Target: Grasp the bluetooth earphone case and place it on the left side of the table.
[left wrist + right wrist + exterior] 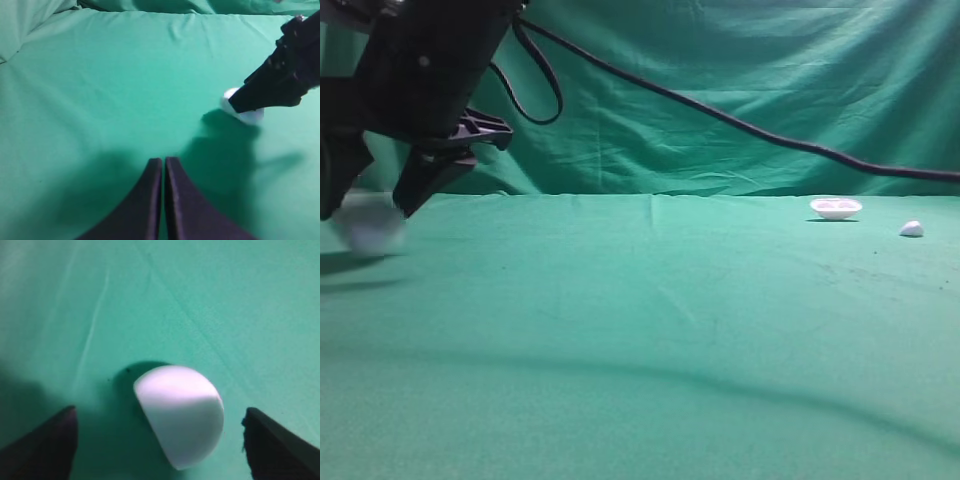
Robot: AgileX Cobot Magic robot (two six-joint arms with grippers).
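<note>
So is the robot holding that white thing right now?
No. The right end effector is open, its fingers apart on either side of the white rounded plastic earphone case lying on the green cloth table. The left end effector is shut, empty.

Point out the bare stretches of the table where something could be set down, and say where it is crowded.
The widest free patch of the table runs from the right pincer over the bluetooth earphone case across to the white dish and small white piece. The near front is bare too. It is crowded only at far left, where the open right pincer also sits.
</note>
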